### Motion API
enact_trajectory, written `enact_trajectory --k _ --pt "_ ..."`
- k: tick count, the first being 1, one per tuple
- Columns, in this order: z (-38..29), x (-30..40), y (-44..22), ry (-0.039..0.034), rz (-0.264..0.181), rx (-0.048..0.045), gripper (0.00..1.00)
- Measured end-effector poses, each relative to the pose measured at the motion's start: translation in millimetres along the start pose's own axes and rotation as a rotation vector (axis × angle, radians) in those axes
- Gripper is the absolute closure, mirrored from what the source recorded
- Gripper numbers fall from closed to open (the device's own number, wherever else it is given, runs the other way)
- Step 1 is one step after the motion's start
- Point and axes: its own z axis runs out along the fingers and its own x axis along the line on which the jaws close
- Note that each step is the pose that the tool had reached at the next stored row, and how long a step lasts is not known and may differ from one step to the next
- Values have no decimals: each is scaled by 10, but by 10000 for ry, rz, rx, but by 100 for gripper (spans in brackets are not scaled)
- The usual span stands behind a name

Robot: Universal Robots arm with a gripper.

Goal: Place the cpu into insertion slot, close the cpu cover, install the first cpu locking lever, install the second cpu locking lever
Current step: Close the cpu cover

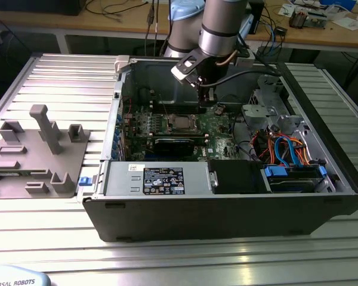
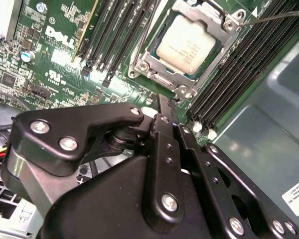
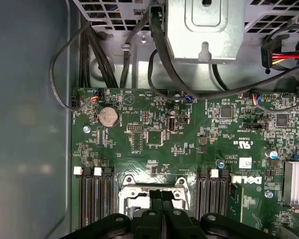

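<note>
A robotics laboratory or test workshop is shown. In the exterior view a wide surface (image 1: 53, 77) of ribbed aluminium profiles is seen, and on it an open desktop computer case (image 1: 185, 217) is laid with its green motherboard (image 1: 221, 128) exposed. At the upper middle of the frame an industrial robot arm (image 1: 221, 27) is seen reaching down into the case; its black pincer (image 3: 162, 199) is shown in the first wrist view. At the left of the frame a grey fixture plate (image 1: 39, 158) with moulded holders is placed. Along the upper edge a second, wooden surface (image 1: 59, 22) is strewn with cables (image 1: 116, 9) and small electronic parts (image 1: 313, 15).
</note>
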Motion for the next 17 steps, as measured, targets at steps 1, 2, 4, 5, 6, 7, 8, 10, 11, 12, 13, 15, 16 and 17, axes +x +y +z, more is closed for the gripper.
enact_trajectory --k 1,2,4,5,6,7,8,10,11,12,13,15,16,17 --pt "2 0 -4 1 -1 0 89" --pt "3 0 -10 0 0 0 89" --pt "6 0 -21 4 0 0 89" --pt "9 1 -30 7 -1 -1 89" --pt "17 1 -52 7 0 -1 89" --pt "22 1 -62 7 0 -1 89" --pt "27 2 -74 7 -1 -1 89" --pt "50 2 -127 7 0 0 89" --pt "60 2 -144 7 0 -1 89" --pt "71 3 -158 8 1 -1 89" --pt "83 3 -177 8 0 -1 89" --pt "99 3 -207 7 -1 -1 89" --pt "106 4 -224 7 0 0 89" --pt "111 4 -234 8 0 -1 89"
